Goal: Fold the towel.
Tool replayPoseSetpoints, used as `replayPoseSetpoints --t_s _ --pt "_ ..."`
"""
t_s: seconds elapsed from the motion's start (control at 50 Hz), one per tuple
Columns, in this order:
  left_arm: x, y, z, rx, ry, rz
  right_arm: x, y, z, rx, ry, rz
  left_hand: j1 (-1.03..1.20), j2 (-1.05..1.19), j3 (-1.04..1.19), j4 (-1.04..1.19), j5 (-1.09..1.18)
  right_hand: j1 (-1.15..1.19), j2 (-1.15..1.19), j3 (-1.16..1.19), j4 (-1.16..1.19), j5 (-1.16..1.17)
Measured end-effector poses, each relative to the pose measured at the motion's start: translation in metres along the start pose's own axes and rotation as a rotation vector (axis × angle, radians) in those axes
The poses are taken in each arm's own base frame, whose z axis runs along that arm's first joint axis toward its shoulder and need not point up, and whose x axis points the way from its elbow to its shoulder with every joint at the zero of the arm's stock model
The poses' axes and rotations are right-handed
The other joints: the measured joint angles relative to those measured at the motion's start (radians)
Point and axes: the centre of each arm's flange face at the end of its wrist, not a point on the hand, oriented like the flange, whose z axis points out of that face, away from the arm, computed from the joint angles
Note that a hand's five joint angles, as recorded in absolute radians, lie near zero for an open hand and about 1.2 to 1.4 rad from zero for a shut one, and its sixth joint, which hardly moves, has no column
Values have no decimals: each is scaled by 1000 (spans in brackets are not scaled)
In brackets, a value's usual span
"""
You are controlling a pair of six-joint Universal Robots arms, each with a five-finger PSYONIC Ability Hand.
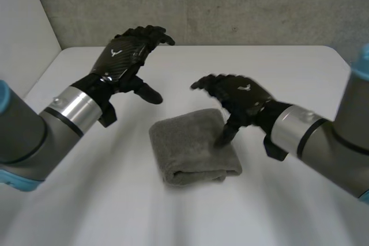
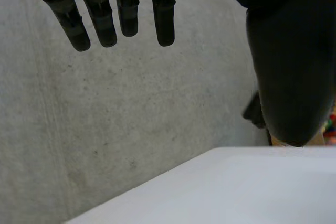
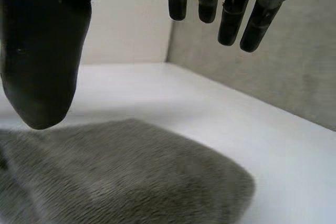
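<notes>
One grey terry towel point(image 1: 193, 148), folded into a thick rectangle, is seen at the centre of the white surface point(image 1: 288, 67). The folding is judged complete, so only withdrawal is called for. Two hands are counted: the left robot hand point(image 1: 124, 56), upper left, and the right robot hand point(image 1: 239, 99), centre-right above the towel, both released.

towel point(image 1: 193, 145) mid-table point(image 1: 288, 73) | left hand point(image 1: 127, 56) far-left of it | right hand point(image 1: 239, 99) over its right edge
</notes>
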Motion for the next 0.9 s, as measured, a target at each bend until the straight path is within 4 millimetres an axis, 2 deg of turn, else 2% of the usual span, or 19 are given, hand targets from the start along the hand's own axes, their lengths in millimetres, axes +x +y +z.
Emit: replayPoseSetpoints --t_s 0.06,0.12,0.22,0.38,0.48,0.58,0.64,0.7,0.8,0.88,0.9 --pt "9 11 -1 -29 -37 -78 12 0 2 16 25 52 0 0 0 0 0 0 0 0 0 0" --pt "17 26 -4 -79 -74 -129 19 9 8 -1 34 85 0 0 0 0 0 0 0 0 0 0" --pt "26 58 -18 -206 -161 -182 27 38 24 -74 39 129 0 0 0 0 0 -1 0 0 0 0" --pt "25 101 -38 -352 -244 -192 33 85 40 -191 44 164 0 0 0 0 -1 -1 0 0 0 0" --pt "22 123 -41 -414 -254 -164 37 96 43 -215 70 130 0 0 0 0 0 -1 0 0 0 0" --pt "18 134 -40 -445 -248 -108 42 93 42 -208 110 56 0 0 0 0 0 -1 0 0 0 0" --pt "17 130 -37 -434 -244 -87 42 86 40 -192 123 28 0 0 0 0 0 -1 0 0 0 0" --pt "16 116 -30 -392 -240 -68 42 72 37 -160 134 3 0 0 0 0 0 -1 0 0 0 0" --pt "16 75 -16 -270 -225 -39 42 38 31 -67 157 -37 0 0 0 0 0 -1 0 0 0 0" --pt "18 31 -2 -147 -210 -11 48 -9 22 60 251 -85 0 0 0 0 0 -1 0 0 0 0" --pt "18 26 -1 -135 -209 -8 49 -15 20 77 271 -91 0 0 0 0 0 -1 0 0 0 0"
